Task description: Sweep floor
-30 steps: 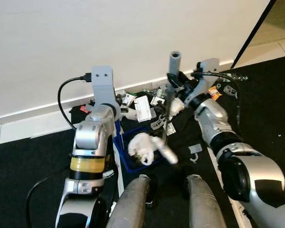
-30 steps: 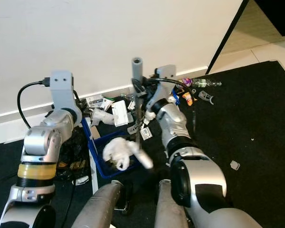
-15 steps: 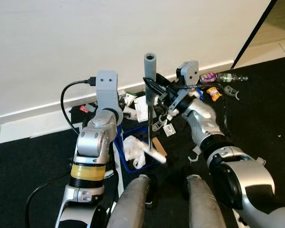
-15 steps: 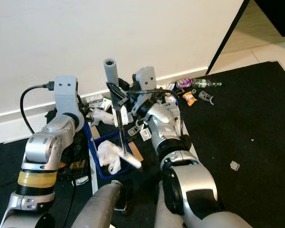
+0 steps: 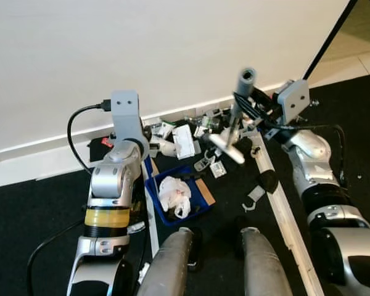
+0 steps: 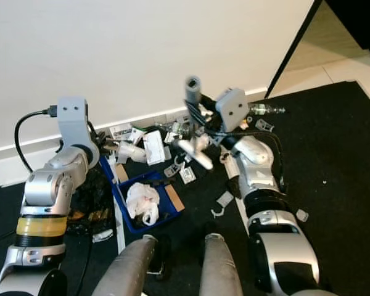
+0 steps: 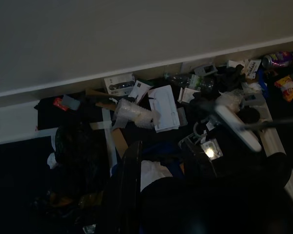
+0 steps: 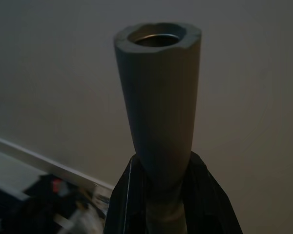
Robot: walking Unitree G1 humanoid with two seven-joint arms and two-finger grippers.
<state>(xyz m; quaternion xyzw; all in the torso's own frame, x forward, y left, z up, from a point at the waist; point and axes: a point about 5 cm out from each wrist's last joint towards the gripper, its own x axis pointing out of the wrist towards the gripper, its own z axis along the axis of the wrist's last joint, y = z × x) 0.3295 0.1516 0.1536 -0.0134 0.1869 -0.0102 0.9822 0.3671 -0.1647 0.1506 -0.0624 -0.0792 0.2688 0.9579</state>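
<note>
My right gripper (image 8: 168, 195) is shut on the grey handle (image 5: 245, 79) of a hand broom, held up near the wall at the right. The broom's white head (image 5: 227, 148) hangs tilted over the litter (image 5: 186, 139) piled along the skirting: boxes, wrappers, tags. A blue dustpan (image 5: 197, 208) sits on the black floor in front of me, with a crumpled white bag (image 5: 174, 194) inside and a brown card against its right edge. My left gripper (image 5: 145, 163) hangs in the air, well above the dustpan; the forearm hides the fingers. The left wrist view is dark.
A white strip (image 5: 285, 206) lies along the floor on the right. A grey clip (image 5: 254, 196) lies beside it. A bottle (image 6: 268, 110) and a yellow wrapper lie further right by the wall. A black cable (image 5: 80, 132) loops off my left wrist. My legs (image 5: 169, 265) stand just behind the dustpan.
The right arm has swung the broom right and up, lifting its head from the dustpan to over the pile. The white bag now lies in the dustpan.
</note>
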